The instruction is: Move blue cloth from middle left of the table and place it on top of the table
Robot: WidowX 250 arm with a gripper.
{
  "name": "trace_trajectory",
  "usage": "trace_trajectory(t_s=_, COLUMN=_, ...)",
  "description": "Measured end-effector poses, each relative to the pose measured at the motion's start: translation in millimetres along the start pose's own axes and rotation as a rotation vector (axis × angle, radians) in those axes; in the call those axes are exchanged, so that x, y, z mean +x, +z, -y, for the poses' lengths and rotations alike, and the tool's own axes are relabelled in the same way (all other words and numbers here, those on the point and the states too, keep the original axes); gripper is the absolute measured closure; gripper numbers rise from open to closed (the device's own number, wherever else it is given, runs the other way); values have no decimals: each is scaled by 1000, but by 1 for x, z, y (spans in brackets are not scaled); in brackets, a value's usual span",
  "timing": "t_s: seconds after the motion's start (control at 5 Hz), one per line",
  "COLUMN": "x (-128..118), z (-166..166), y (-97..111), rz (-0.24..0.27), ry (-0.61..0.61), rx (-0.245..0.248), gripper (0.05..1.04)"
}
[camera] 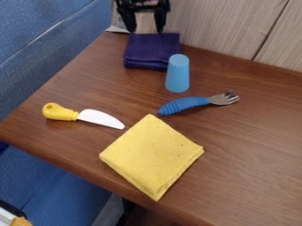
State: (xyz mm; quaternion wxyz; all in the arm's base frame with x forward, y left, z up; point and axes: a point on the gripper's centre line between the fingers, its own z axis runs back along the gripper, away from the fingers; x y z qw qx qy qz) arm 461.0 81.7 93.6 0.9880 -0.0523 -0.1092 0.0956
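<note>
At the top of the camera view the black gripper (143, 26) hangs with its two fingers spread apart and nothing between them. Just below its fingertips lies a folded dark blue cloth (152, 50), near the back left edge of the brown table (247, 137). Whether the fingertips touch the cloth, I cannot tell.
A light blue cup (177, 74) stands upside down right beside the dark cloth. In front of it is a fork (193, 103) with a blue handle. A yellow-handled knife (88, 116) lies at the left, and a folded yellow cloth (152, 155) lies near the front edge.
</note>
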Motion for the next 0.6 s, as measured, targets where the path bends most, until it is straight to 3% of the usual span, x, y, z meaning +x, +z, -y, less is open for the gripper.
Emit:
trace_trajectory(t_s=0.4, x=-16, z=-5, y=35, rz=46, ry=-18, rx=-15, gripper=85)
trace_trajectory(t_s=0.6, x=-16, z=-8, y=40, rz=56, ry=-18, rx=-13, gripper=85)
